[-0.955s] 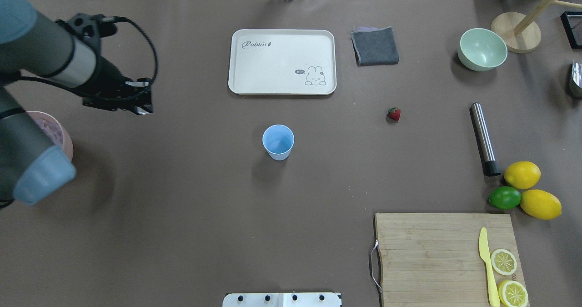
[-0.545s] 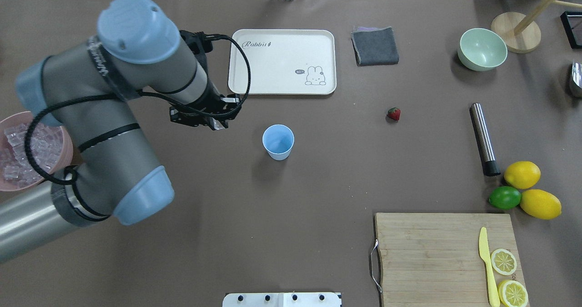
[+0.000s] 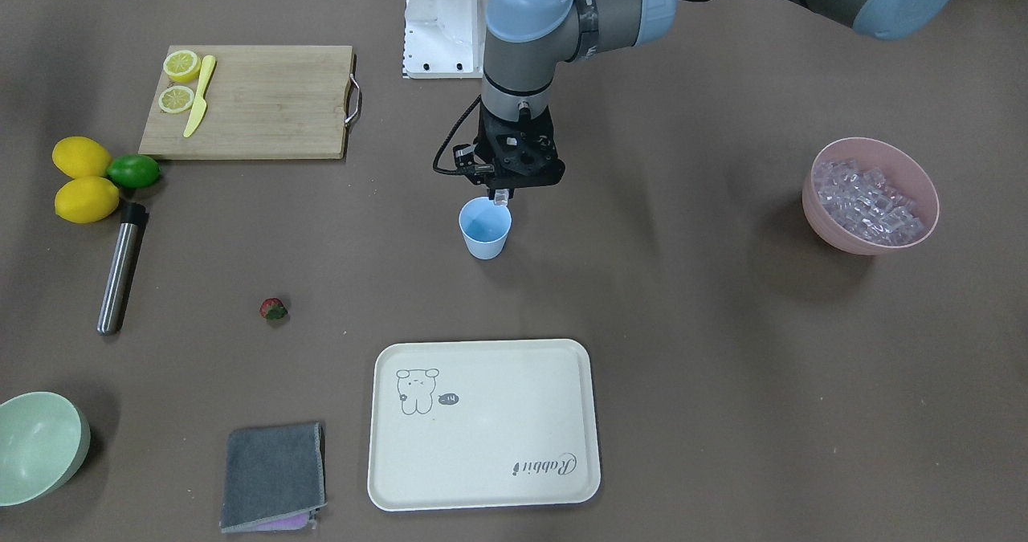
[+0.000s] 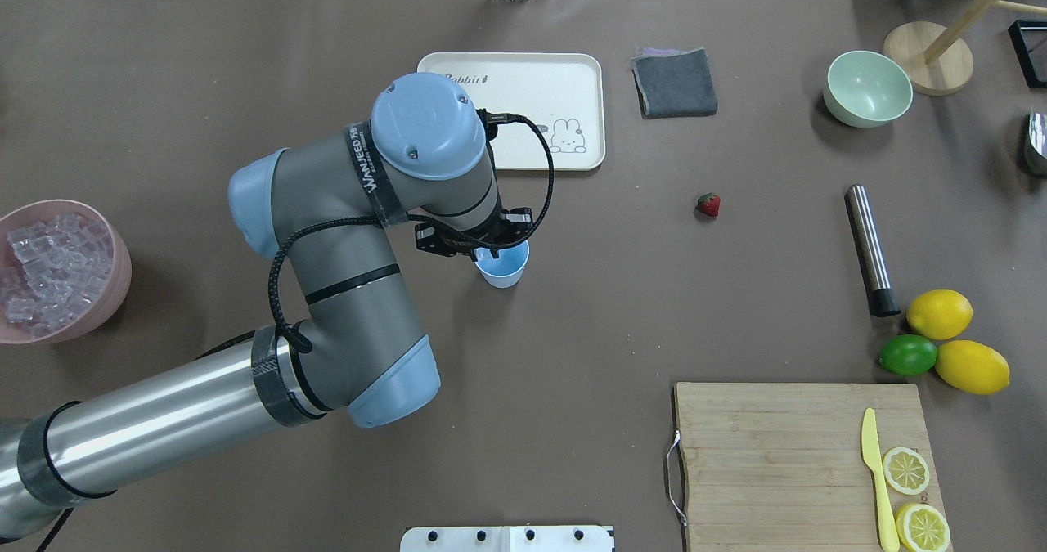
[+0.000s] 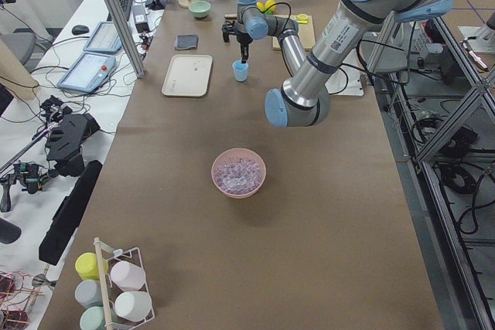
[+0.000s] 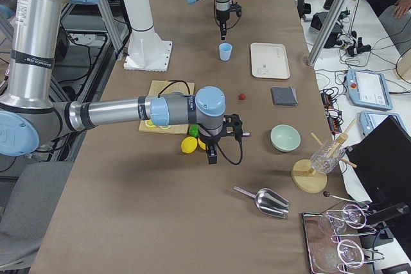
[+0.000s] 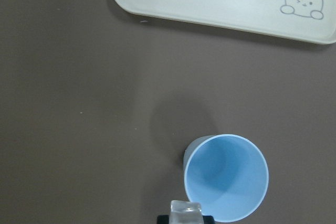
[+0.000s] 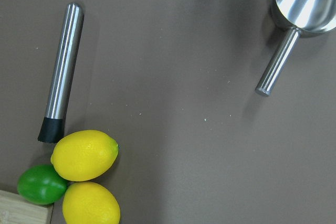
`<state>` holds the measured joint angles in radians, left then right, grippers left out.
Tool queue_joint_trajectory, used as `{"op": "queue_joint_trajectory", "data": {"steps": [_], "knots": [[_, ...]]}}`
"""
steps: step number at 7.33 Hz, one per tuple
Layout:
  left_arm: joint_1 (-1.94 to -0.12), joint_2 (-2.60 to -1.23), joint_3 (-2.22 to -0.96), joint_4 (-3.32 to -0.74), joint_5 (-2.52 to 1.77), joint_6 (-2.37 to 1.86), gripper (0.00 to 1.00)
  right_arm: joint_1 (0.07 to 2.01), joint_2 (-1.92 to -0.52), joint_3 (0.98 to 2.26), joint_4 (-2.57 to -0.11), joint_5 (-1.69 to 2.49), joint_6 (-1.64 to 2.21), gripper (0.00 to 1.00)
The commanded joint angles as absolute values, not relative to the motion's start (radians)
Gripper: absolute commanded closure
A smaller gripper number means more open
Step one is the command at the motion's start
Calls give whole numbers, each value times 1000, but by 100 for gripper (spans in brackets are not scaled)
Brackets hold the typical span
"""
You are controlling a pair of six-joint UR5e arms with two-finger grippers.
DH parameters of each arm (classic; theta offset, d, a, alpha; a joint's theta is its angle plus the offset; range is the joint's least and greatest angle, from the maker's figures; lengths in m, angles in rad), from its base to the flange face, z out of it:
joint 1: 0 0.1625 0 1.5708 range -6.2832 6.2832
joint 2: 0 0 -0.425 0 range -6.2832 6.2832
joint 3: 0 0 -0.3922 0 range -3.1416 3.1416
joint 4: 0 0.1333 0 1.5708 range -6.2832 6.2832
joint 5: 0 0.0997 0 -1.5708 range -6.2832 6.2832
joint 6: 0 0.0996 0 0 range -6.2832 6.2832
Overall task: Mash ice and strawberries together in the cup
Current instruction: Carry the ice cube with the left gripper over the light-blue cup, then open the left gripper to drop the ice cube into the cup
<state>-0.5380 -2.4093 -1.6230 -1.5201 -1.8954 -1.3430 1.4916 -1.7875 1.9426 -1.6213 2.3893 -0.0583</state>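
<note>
The light-blue cup (image 4: 507,270) stands upright mid-table and looks empty in the left wrist view (image 7: 226,177). My left gripper (image 3: 502,194) hangs just above the cup's rim on the robot's side, shut on one clear ice cube (image 3: 501,199), which also shows in the left wrist view (image 7: 185,209). More ice (image 4: 45,266) fills the pink bowl (image 3: 871,245) at the table's left end. The strawberry (image 4: 708,204) lies alone to the right of the cup. My right gripper (image 6: 212,156) hovers near the lemons; I cannot tell whether it is open or shut.
A steel muddler (image 4: 869,249) lies right of the strawberry. Two lemons (image 4: 939,314) and a lime (image 4: 908,356) sit beside a cutting board (image 4: 777,454) with a knife and lemon slices. A cream tray (image 4: 564,86), grey cloth (image 4: 675,82), green bowl (image 4: 867,87) and metal scoop (image 8: 304,3) stand farther off.
My left arm has swung from the pink bowl at the left across to the cup, and its gripper now hangs over the cup's rim with an ice cube.
</note>
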Motion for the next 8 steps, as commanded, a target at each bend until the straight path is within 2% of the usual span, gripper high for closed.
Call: {"op": "queue_joint_trajectory", "data": {"steps": [1, 4, 5, 6, 7, 8], "knots": [[-526, -2411, -1601, -1542, -1891, -1348, 100, 1491, -1787, 1942, -1621, 2390, -58, 0], [-523, -2414, -1576, -1580, -1891, -1345, 100, 1491, -1787, 1942, -1621, 2390, -58, 0], [-525, -2410, -1574, -1600, -1890, -1338, 20, 1491, -1787, 1942, -1621, 2391, -58, 0], [-532, -2410, -1581, -1597, -1890, -1325, 3, 1491, -1789, 1942, -1621, 2391, -60, 0], [-563, -2398, -1607, -1579, -1891, -1292, 2, 1491, -1787, 1942, -1621, 2393, -60, 0], [-598, -2303, -1735, -1516, -1894, -1146, 2, 1491, -1789, 1942, -1621, 2401, -58, 0]]}}
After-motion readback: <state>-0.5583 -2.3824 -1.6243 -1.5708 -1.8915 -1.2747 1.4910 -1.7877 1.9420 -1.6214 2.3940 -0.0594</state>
